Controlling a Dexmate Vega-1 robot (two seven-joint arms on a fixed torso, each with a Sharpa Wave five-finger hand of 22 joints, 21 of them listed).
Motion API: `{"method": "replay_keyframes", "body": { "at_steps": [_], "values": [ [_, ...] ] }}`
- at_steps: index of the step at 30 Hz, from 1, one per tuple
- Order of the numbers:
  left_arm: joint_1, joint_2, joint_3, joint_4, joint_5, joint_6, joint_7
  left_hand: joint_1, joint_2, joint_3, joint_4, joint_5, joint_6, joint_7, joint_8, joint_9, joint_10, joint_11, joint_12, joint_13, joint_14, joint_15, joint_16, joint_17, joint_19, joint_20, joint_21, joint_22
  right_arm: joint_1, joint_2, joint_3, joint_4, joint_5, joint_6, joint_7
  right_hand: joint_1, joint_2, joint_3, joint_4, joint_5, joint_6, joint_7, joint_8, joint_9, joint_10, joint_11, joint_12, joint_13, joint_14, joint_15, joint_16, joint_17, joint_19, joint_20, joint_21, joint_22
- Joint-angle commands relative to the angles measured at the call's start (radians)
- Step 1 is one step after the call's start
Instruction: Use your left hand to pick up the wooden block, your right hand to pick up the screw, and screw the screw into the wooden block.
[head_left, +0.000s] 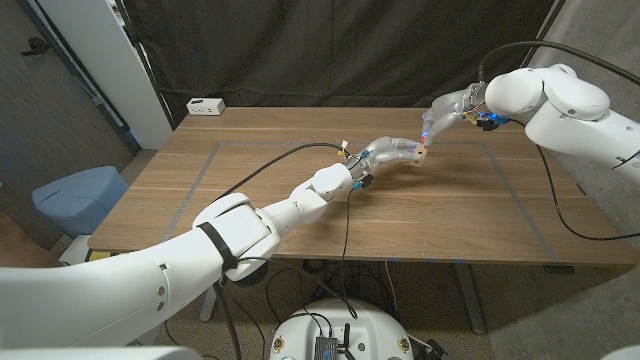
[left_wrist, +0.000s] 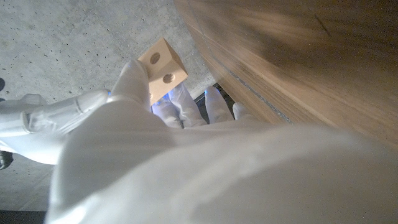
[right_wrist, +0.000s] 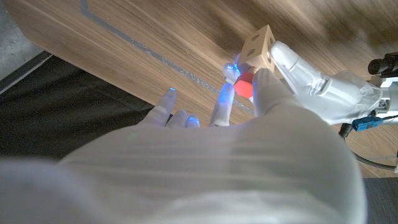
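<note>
So the wooden block (left_wrist: 163, 67) is up off the wooden table (head_left: 300, 200), pinched in the left hand (head_left: 400, 152) at its fingertips (left_wrist: 132, 78), two round holes facing out. Right up against the block is the red-headed screw (right_wrist: 245, 87), gripped by the right hand (head_left: 445, 110) between thumb and a finger. Both hands meet above the table's far right part, arms stretched out.

Wooden block (left_wrist: 163, 67) pale tan; screw (right_wrist: 245, 86) red-headed; hands white, left hand (head_left: 398, 153), right hand (head_left: 444, 113); table (head_left: 250, 170) brown woodgrain
</note>
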Motion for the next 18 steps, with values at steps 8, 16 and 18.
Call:
{"method": "replay_keyframes", "body": {
  "at_steps": [8,16,18],
  "values": [
    [0.003,0.001,0.001,-0.003,0.002,0.001,-0.003,-0.007,0.02,0.016,0.012,0.009,0.049,0.011,0.005,0.003,0.009,-0.002,0.005,0.006,0.007,-0.089,-0.004,0.004,0.004,0.003,0.001,0.002,-0.015,-0.002,0.009,0.001,0.009,0.0,-0.019,0.018,0.005,0.017,0.003,0.001,0.038,-0.001,0.029,0.012,0.021,0.003,0.008,0.002,0.016,-0.013,0.007,0.004,0.012,-0.022,0.009,0.003],
    [0.004,0.001,0.0,-0.004,0.002,0.001,-0.002,-0.006,0.019,0.016,0.011,0.009,0.049,0.011,0.005,0.003,0.011,-0.002,0.005,0.006,0.008,-0.088,-0.004,0.003,0.004,0.002,0.001,0.002,-0.023,-0.006,0.014,0.003,0.015,0.007,-0.033,0.019,0.006,0.021,0.005,0.0,0.055,0.0,0.044,0.019,0.034,0.004,0.011,0.002,0.021,-0.018,0.009,0.006,0.019,-0.04,0.01,0.003],
    [0.004,0.001,0.0,-0.004,0.002,0.001,-0.002,-0.007,0.019,0.016,0.011,0.009,0.05,0.01,0.005,0.003,0.01,-0.002,0.005,0.006,0.008,-0.088,-0.005,0.003,0.004,0.002,0.001,0.002,-0.024,-0.005,0.013,0.003,0.015,0.005,-0.035,0.019,0.006,0.022,0.005,-0.001,0.06,0.001,0.047,0.021,0.037,0.003,0.011,0.002,0.024,-0.021,0.009,0.006,0.021,-0.043,0.01,0.003]
  ]
}}
